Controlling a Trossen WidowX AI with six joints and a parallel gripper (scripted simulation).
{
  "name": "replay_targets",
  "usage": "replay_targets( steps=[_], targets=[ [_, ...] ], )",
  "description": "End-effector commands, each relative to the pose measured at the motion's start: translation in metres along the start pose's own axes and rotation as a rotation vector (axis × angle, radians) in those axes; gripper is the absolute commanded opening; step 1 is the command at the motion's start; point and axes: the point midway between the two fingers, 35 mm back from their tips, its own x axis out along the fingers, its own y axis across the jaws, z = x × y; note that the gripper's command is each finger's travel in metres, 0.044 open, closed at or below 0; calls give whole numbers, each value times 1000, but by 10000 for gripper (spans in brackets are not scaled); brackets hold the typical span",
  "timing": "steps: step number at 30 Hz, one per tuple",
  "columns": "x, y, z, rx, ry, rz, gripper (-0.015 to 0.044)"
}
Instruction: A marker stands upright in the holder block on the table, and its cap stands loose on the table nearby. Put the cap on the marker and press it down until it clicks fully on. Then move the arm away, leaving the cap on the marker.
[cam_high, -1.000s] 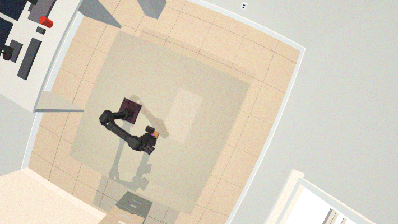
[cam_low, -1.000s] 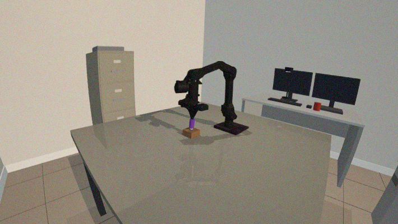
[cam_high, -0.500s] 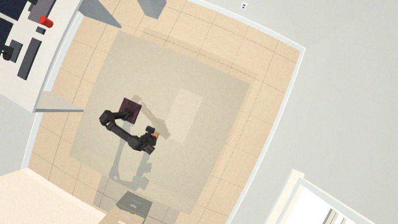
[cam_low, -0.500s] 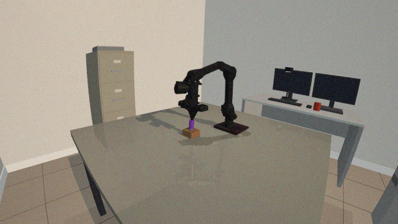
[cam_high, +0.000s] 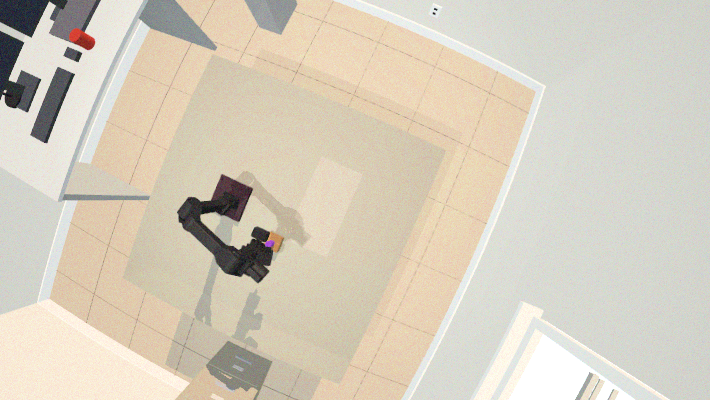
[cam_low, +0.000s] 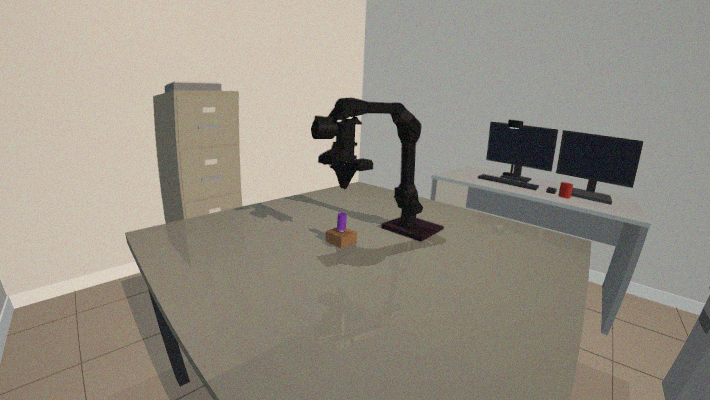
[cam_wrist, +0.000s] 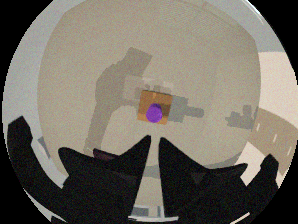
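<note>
The purple cap stands upright on the marker in the orange-brown holder block. The cap hides nearly all of the marker. A thin pale band shows between cap and block in the exterior view; whether the cap is fully clicked on cannot be told. My gripper is empty, its fingers nearly together with only a narrow gap. It points down, clear above the cap, touching neither cap nor block. In the top view the arm hides its fingertips.
The arm's dark base plate stands on the table, to the right of the block in the exterior view. Beyond the table are a filing cabinet and a desk with two monitors and a red mug.
</note>
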Motion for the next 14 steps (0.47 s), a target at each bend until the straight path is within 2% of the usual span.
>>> replay_targets(
  steps=[1,12,14],
  targets=[
    [-3,0,1,0,-3,-1,131],
    [-3,0,1,0,-3,-1,420],
    [-3,0,1,0,-3,-1,440]
  ],
)
